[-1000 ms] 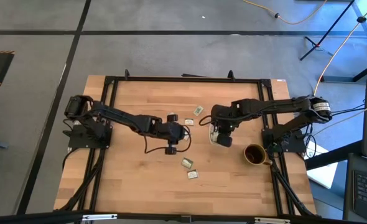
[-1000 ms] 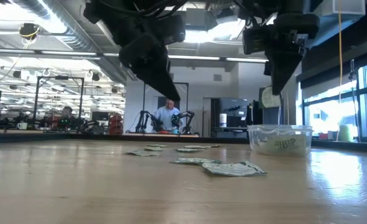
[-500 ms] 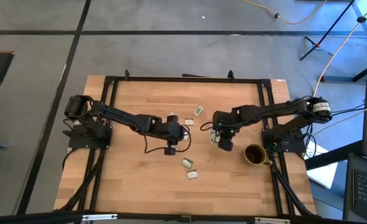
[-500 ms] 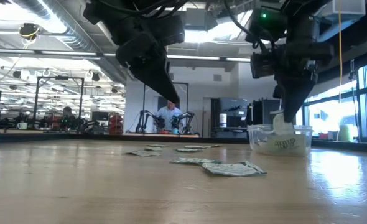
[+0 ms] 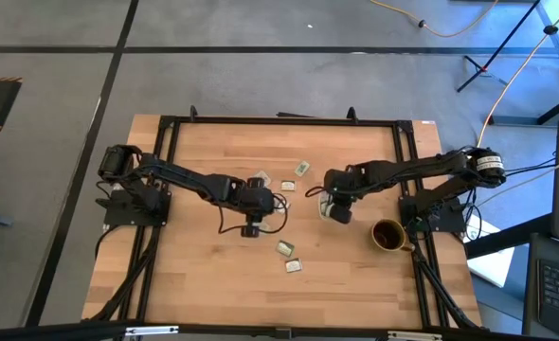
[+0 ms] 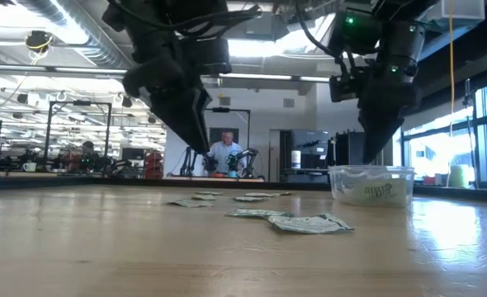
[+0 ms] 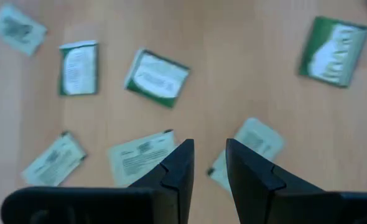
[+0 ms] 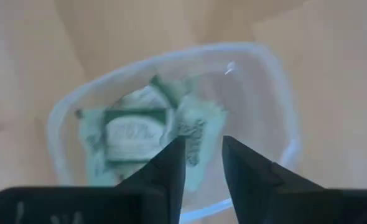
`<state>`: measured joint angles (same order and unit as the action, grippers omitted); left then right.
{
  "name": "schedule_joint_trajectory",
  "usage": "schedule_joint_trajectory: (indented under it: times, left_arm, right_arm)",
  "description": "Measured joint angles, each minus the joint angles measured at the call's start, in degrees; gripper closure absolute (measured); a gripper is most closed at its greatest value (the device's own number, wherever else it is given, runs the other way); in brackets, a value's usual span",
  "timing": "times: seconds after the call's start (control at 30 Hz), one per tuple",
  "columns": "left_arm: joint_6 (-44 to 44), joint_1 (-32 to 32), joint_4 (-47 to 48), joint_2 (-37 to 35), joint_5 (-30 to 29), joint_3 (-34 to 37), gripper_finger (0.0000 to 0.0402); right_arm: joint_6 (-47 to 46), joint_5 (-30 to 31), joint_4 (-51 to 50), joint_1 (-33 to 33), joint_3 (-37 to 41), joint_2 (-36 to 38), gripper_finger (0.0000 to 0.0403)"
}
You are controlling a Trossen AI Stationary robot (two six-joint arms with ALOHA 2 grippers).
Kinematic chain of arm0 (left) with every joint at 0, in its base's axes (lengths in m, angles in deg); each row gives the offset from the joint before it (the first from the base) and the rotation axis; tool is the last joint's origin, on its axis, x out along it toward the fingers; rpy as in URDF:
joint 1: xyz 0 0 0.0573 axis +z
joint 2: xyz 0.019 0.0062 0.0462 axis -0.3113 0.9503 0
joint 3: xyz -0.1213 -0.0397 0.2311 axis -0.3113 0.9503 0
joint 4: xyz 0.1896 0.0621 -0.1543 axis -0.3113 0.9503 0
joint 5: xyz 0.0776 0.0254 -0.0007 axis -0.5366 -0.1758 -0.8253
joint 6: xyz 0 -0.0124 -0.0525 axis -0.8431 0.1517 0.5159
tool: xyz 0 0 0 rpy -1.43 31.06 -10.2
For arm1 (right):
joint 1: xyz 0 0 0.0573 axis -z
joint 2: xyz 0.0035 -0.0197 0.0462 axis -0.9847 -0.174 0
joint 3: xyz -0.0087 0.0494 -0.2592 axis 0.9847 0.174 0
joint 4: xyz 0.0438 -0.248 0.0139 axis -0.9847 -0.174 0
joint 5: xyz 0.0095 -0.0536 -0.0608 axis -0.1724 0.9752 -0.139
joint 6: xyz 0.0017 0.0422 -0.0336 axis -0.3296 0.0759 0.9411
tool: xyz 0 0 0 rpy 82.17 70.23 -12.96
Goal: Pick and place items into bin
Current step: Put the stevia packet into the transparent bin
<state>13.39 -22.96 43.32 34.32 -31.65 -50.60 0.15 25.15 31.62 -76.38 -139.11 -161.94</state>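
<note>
1. Since the earlier high frame, the right pincer [image 5: 337, 210] had sunk lower over the bin [image 5: 329, 208] and parted its fingers, while the left pincer [image 5: 252, 228] had drifted a little to the left above the bench [image 5: 194, 275]. From above, loose packets [image 5: 285, 249] lay near the bench's middle, with more farther back, and a dark mug [image 5: 387, 235] stood to the right of the bin, apart from it.

2. At bench height, the right pincer [image 6: 373, 157] hung just above the bin [image 6: 371, 185], nothing visible between its tips. The left pincer [image 6: 196, 144] hovered over the scattered packets [image 6: 309, 223], clear of them. A person showed far off in the room behind.

3. Past the left wrist, the fingers [image 7: 178, 168] stood slightly apart with nothing between them, and packets [image 7: 157, 78] lay flat below, one [image 7: 137, 157] right by the fingertips. To pick well, I judged it should centre on a single packet and come down straight, so no neighbour was dragged along.

4. Past the right wrist, the fingers [image 8: 169, 163] stood parted and empty over the bin [image 8: 277, 93], where a heap of packets [image 8: 137, 134] already lay. The release looked done; lifting straight up would avoid knocking the rim.
</note>
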Motion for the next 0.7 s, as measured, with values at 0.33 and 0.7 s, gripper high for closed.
schedule_joint_trajectory:
  times: [0.33,0.7]
  left_arm:
    - [-4.34,-2.84,-5.06,4.64,6.00,0.00,0.0335]
    - [-4.48,-3.53,-8.83,8.47,3.66,-0.10,0.0329]
  right_arm:
    - [0.21,1.70,0.16,0.00,-2.16,0.00,0.0291]
    - [0.14,1.54,0.21,0.00,-2.18,0.00,0.0291]
